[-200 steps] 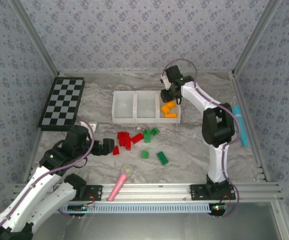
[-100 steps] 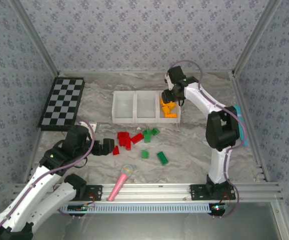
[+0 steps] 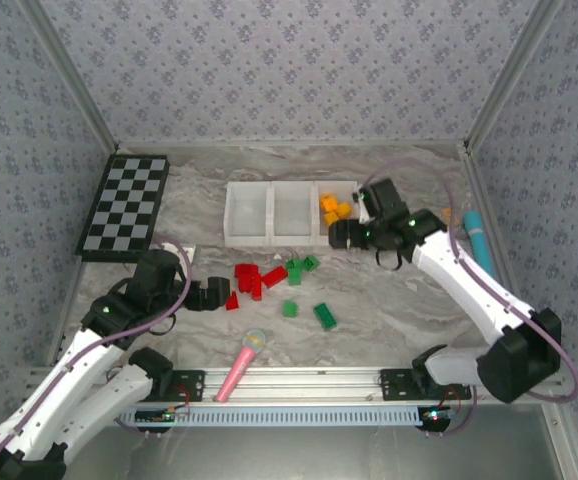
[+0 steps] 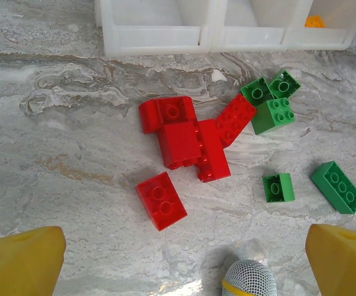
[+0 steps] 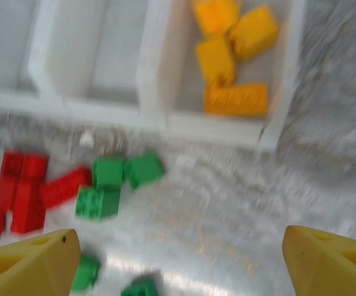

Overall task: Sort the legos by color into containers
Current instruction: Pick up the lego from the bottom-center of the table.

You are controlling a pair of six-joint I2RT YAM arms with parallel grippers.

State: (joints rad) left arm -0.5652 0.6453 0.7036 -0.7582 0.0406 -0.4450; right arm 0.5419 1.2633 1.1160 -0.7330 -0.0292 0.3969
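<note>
R hand (image 3: 339,234) pulled back off orange bin (image 3: 335,184); fingers apart, empty.

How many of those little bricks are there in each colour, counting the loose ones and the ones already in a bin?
Red bricks: 5, loose
Green bricks: 5, loose
Orange bricks: 4, in the bin on the right
Total: 14
An orange speck at the far right is too small to tell.

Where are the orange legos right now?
In the top external view the orange legos lie in the rightmost bin of the containers. The green legos sit loose just in front of that bin.
</note>
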